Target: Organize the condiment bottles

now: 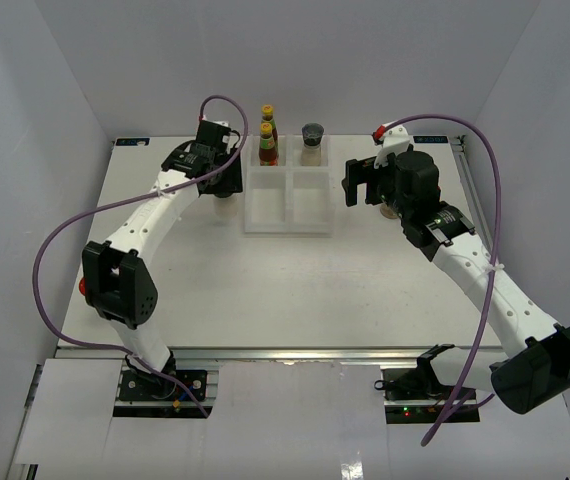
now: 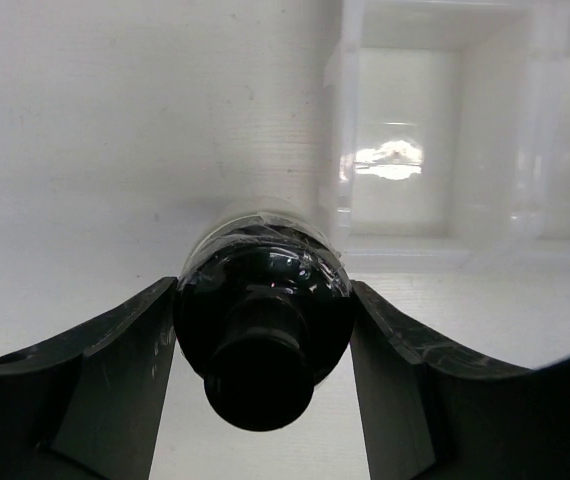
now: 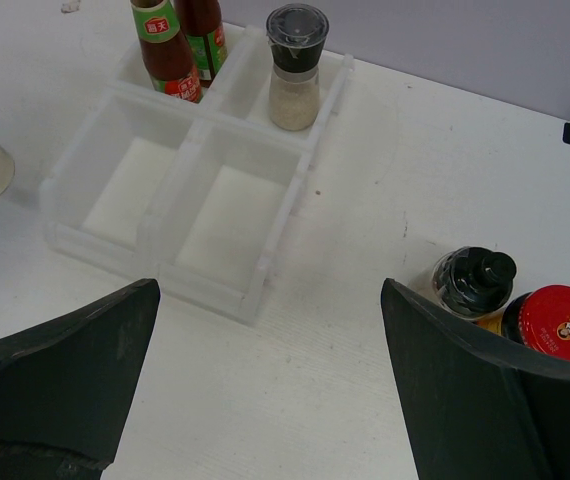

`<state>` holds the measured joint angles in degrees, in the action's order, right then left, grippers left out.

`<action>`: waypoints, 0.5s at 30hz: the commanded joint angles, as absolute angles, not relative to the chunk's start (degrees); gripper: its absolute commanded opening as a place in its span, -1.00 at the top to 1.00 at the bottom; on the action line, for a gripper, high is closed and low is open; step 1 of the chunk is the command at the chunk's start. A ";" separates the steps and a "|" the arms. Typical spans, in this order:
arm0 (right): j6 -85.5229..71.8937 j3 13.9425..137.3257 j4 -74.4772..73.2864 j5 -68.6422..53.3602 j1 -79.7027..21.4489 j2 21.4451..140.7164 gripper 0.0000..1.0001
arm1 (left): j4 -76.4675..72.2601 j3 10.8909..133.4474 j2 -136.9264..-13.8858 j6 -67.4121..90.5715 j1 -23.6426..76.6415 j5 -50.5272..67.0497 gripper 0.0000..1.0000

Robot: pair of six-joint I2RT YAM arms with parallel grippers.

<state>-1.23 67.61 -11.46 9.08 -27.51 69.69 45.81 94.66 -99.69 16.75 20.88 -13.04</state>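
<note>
So the left gripper [image 2: 263, 292] is squeezed, about half open, on the black-capped shaker [image 2: 261, 340], which stands upright at bottom center of its wrist view, with the white tray [image 2: 345, 150] to the upper right. The right gripper [image 3: 267, 290] gapes wide and empty, and the red-lidded jar [image 3: 562, 325] sits at lower right.

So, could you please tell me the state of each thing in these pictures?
Left end effector: shut on the dark-capped shaker, beside the tray.
Right end effector: open, holding nothing.
Red sauce bottles: upright, capped, in the tray's far-left compartment.
Black-capped shaker: upright in the far-right compartment.
Tray: both near compartments empty.
Red-lidded jar and second black-capped shaker: capped, on the table, outside the tray.
</note>
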 commanded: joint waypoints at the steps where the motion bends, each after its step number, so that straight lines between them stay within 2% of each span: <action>1: -0.90 68.10 -8.55 10.17 -27.75 68.12 -0.96 | 43.32 104.26 -100.20 14.79 23.92 -11.12 1.00; 5: -0.79 68.12 -8.53 10.73 -27.77 68.03 -0.96 | 43.74 110.13 -104.62 14.59 24.79 -9.92 1.00; 15: -1.30 67.52 -7.82 11.75 -27.60 68.16 -0.96 | 35.25 114.33 -115.29 12.46 25.31 -2.69 1.00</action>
